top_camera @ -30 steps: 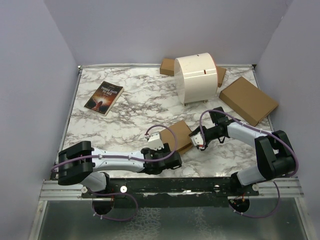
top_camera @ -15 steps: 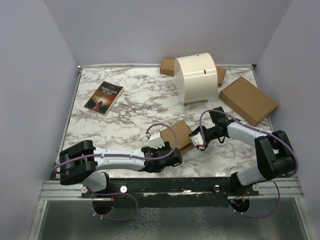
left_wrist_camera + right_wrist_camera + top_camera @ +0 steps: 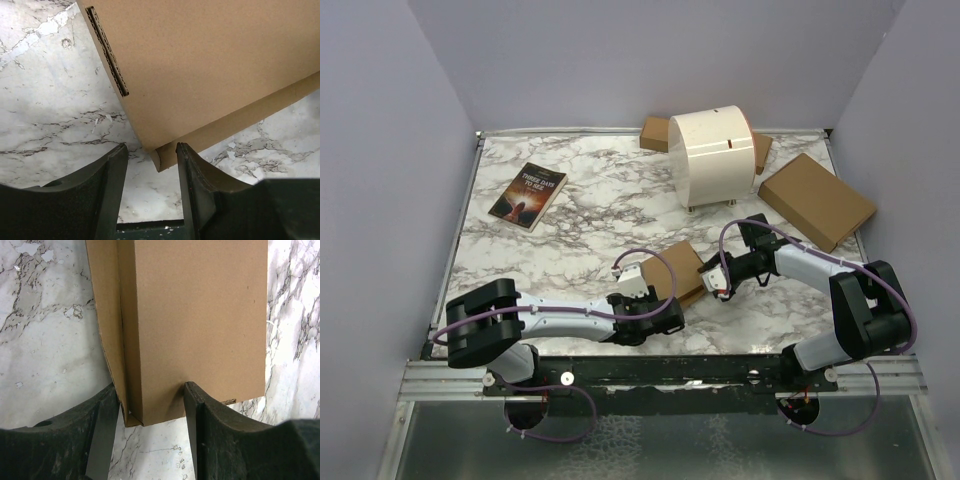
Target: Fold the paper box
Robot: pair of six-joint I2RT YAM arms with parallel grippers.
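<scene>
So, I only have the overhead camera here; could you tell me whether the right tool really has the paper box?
Observer: The paper box has a corner between the right tool and its fingers; whether they pinch it, I cannot tell.
Operator: And the left tool, please?
Observer: The left tool is open around another corner, with bare table showing beside one finger.
Operator: Any slots visible?
Observer: Yes, one narrow slot beside an edge running from that corner.
</scene>
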